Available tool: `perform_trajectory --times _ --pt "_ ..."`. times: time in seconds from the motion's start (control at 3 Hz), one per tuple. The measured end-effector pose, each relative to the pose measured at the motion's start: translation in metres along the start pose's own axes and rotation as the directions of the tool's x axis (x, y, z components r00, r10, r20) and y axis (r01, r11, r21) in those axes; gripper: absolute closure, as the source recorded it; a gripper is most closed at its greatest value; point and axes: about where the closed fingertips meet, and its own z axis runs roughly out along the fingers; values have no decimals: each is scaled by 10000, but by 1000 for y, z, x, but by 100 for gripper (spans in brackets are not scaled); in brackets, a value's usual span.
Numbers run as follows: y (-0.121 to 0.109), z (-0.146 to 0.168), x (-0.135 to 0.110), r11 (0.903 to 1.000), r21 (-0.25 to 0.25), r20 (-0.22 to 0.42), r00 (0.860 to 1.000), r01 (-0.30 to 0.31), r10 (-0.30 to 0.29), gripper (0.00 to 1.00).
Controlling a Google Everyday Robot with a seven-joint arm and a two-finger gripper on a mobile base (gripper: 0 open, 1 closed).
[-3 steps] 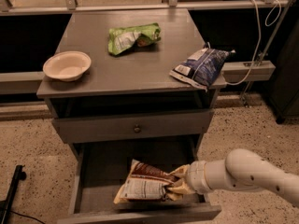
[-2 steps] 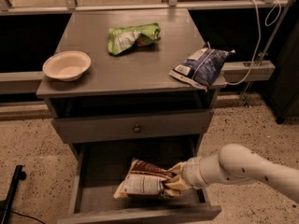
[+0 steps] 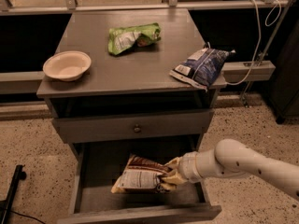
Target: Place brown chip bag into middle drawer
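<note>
The brown chip bag [image 3: 139,175], dark brown with tan ends and a white label panel, is inside the open middle drawer [image 3: 96,197], low over its grey floor. My gripper [image 3: 171,175] reaches in from the right on a white arm and is opening at the bag's right end. Whether the bag rests on the drawer floor or hangs just above it cannot be told.
On the cabinet top stand a white bowl [image 3: 67,65] at the left, a green bag [image 3: 132,37] at the back, and a dark blue bag [image 3: 200,67] overhanging the right edge. A shut drawer front with a small knob [image 3: 136,128] is above the open drawer.
My gripper and the brown chip bag have moved a little to the left and deeper into the drawer.
</note>
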Motion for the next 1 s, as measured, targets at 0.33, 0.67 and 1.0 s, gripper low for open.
perform_trajectory --times 0.33,0.67,1.0 --pt "0 0 0 10000 -1 0 10000 0 0 57" --pt "0 0 0 10000 -1 0 10000 0 0 34" --pt "0 0 0 10000 -1 0 10000 0 0 11"
